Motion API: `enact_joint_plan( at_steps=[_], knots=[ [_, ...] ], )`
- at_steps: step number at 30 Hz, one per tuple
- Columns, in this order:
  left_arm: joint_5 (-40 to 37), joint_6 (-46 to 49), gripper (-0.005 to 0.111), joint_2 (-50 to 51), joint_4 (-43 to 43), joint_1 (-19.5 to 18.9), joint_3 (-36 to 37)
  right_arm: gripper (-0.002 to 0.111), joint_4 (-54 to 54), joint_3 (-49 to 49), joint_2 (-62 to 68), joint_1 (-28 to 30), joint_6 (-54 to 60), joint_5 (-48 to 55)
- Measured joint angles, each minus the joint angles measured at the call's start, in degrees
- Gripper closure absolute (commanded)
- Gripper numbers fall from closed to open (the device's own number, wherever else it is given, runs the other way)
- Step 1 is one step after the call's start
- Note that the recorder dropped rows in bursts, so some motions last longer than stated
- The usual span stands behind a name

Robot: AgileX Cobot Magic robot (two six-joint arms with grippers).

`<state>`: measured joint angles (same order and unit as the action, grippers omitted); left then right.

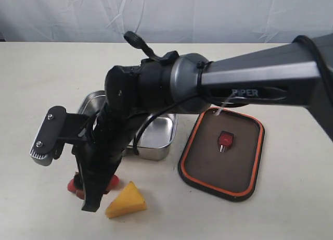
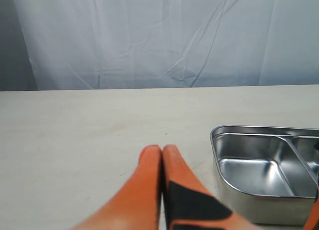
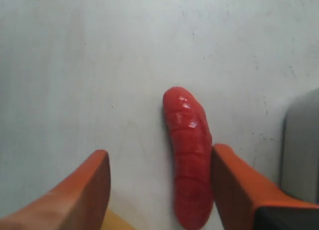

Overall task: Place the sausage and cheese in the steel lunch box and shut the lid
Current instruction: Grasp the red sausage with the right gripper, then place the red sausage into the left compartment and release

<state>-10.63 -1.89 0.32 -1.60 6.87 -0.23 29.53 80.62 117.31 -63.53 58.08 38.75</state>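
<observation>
At seven o'clock of the steel lunch box (image 1: 156,150), the sausage (image 3: 189,155) is lying inside the gaping right claw (image 3: 159,157), crowding one finger. Centring before closing is looking wise; left claw (image 2: 162,151) pinched shut.

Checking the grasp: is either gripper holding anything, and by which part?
Nothing is held: right gripper open around the sausage, left gripper shut, empty.

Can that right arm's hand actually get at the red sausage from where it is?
Probably yes: the right hand is open and straddles the sausage, which lies bare on the table with nothing in between.
</observation>
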Motion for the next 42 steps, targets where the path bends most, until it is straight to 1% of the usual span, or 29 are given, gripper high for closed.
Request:
enact_joint_plan(
  at_steps=[5, 13, 16, 18, 21, 23, 24, 29, 32, 35, 38, 42],
  knots=[
    [0.00, 0.00, 0.107, 0.00, 0.00, 0.00, 0.00, 0.051, -0.70, 0.08, 2.49, 0.00, 0.00, -0.23],
    [0.00, 0.00, 0.107, 0.00, 0.00, 0.00, 0.00, 0.051, -1.96, 0.73, 5.32, -0.22, 0.00, -3.42],
    [0.00, 0.00, 0.107, 0.00, 0.00, 0.00, 0.00, 0.054, -2.06, 1.17, 6.46, -0.44, 0.00, -3.42],
    [0.00, 0.00, 0.107, 0.00, 0.00, 0.00, 0.00, 0.062, -2.06, 1.17, 7.07, -0.44, 0.00, -3.42],
    [0.00, 0.00, 0.107, 0.00, 0.00, 0.00, 0.00, 0.086, -2.17, 1.17, 7.16, -0.44, 0.00, -3.31],
    [0.00, 0.00, 0.107, 0.00, 0.00, 0.00, 0.00, 0.105, -2.06, 1.17, 7.16, -0.45, 0.00, -3.07],
    [0.00, 0.00, 0.107, 0.00, 0.00, 0.00, 0.00, 0.108, -2.06, 1.17, 7.03, -0.55, 0.00, -2.82],
    [0.00, 0.00, 0.107, 0.00, 0.00, 0.00, 0.00, 0.108, -2.16, 1.17, 4.84, -0.67, -0.12, -1.66],
    [0.00, 0.00, 0.107, 0.00, 0.00, 0.00, 0.00, 0.108, -3.82, 1.17, 1.57, -0.67, -0.83, -2.83],
    [0.00, 0.00, 0.107, 0.00, 0.00, 0.00, 0.00, 0.108, -8.07, 1.17, -1.70, -0.67, -3.55, -7.58],
    [0.00, 0.00, 0.107, 0.00, 0.00, 0.00, 0.00, 0.108, -13.88, 1.17, -3.60, 0.15, -8.94, -12.62],
    [0.00, 0.00, 0.107, 0.00, 0.00, 0.00, 0.00, 0.108, -17.64, 1.30, -3.82, 3.57, -14.73, -15.71]
  ],
)
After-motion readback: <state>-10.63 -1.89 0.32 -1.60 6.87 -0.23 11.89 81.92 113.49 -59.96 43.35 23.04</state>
